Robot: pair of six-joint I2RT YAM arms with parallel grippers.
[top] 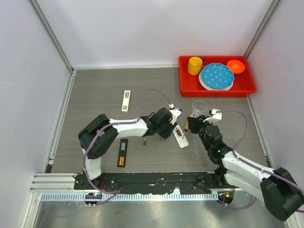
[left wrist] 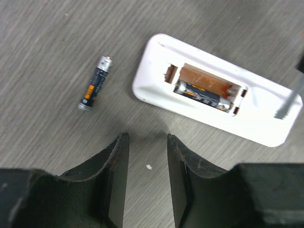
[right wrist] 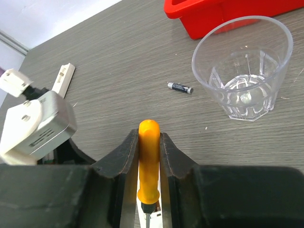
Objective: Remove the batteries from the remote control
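Note:
The white remote [left wrist: 266,118] lies back up with its compartment open. One dark and orange battery [left wrist: 202,93] sits inside. A loose battery [left wrist: 95,83] lies on the table to its left. My left gripper [left wrist: 147,138] is open and empty, just short of the remote's near edge. My right gripper [right wrist: 148,136] is shut on the orange handle of a screwdriver [right wrist: 148,161]. The screwdriver's tip [left wrist: 289,105] hovers over the remote's right end. In the top view the remote [top: 181,137] lies between the left gripper [top: 173,127] and the right gripper [top: 191,127].
A clear cup [right wrist: 242,66] stands just beyond the right gripper, with a loose battery [right wrist: 180,88] beside it. A red tray [top: 216,90] of dishes is at the back right. A black remote [top: 123,153], a white strip [top: 125,100] and a small dark cell [top: 145,142] lie to the left.

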